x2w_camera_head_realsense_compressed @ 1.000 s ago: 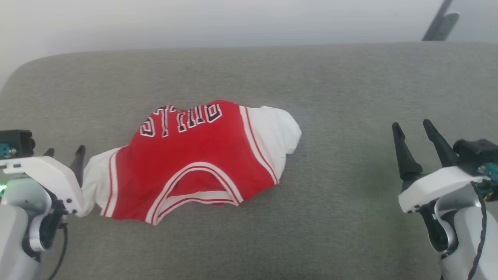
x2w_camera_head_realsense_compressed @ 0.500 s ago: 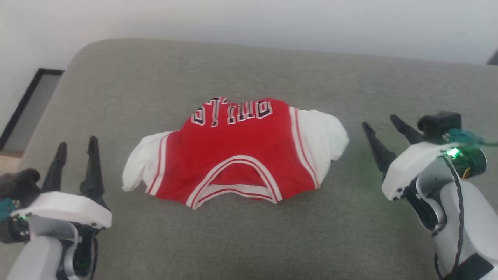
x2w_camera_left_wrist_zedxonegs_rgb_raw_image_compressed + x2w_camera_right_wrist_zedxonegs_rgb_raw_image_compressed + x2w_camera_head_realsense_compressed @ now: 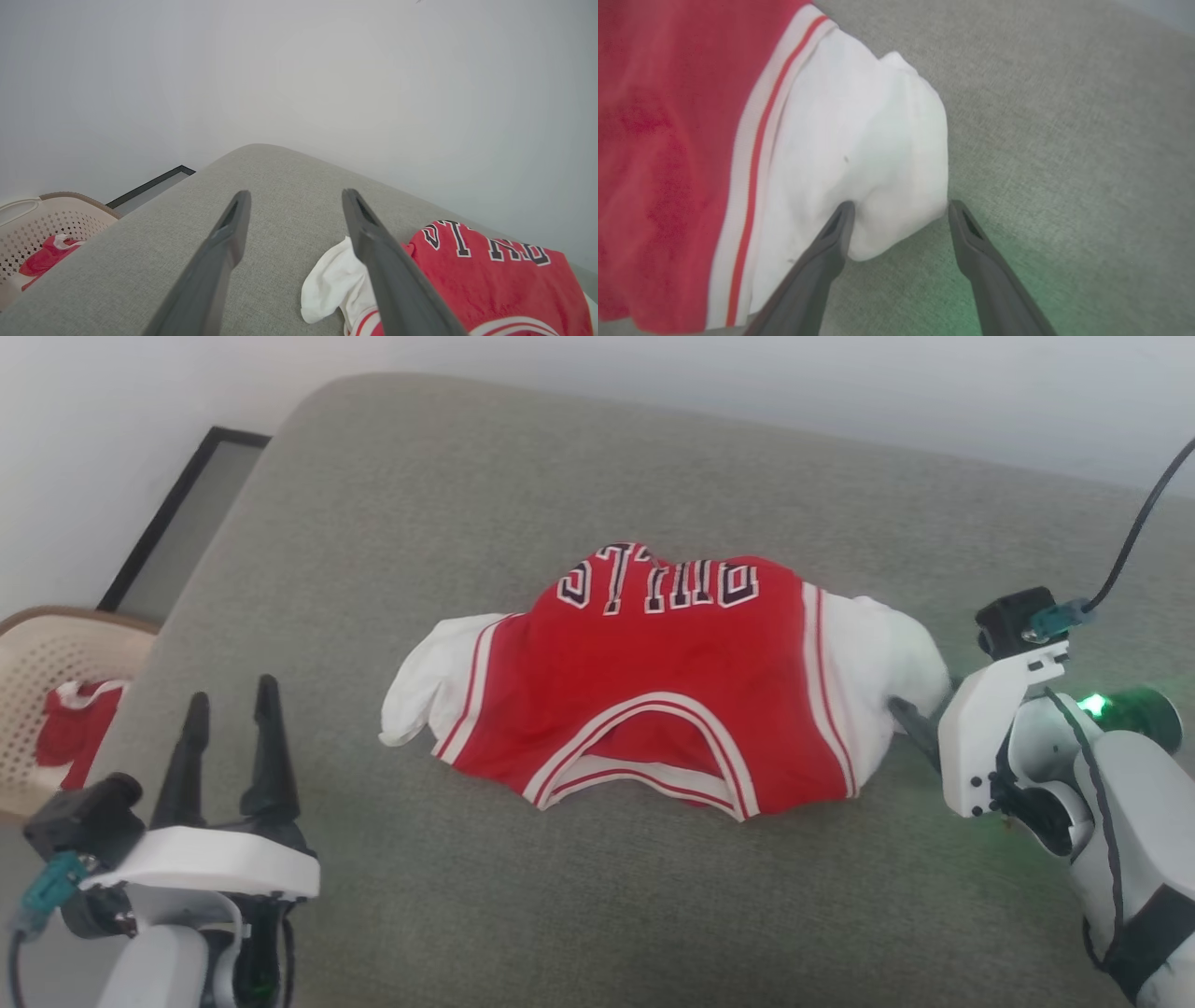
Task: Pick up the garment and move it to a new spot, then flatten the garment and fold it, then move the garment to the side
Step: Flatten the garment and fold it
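Note:
The garment [image 3: 663, 672], a red jersey with white sleeves and black lettering, lies crumpled in the middle of the grey cushion [image 3: 467, 476]. My right gripper [image 3: 910, 714] is at the jersey's right white sleeve. In the right wrist view its fingers [image 3: 900, 205] are open, with the lower edge of that sleeve [image 3: 859, 140] between the tips. My left gripper [image 3: 231, 695] stands open at the lower left, apart from the left sleeve and holding nothing. The left wrist view shows its open fingers [image 3: 295, 193] over bare cushion, with the garment [image 3: 490, 280] to their right.
A beige perforated basket [image 3: 37, 625] with red cloth [image 3: 70, 733] inside stands off the cushion's left edge. Grey floor edged by a dark skirting strip along the white walls shows behind it. A black cable [image 3: 1148, 523] rises from my right wrist.
The camera has turned, shifting the picture rightward. My right gripper has closed in on the garment's right sleeve. My left gripper has drawn away from the left sleeve. The garment lies unchanged.

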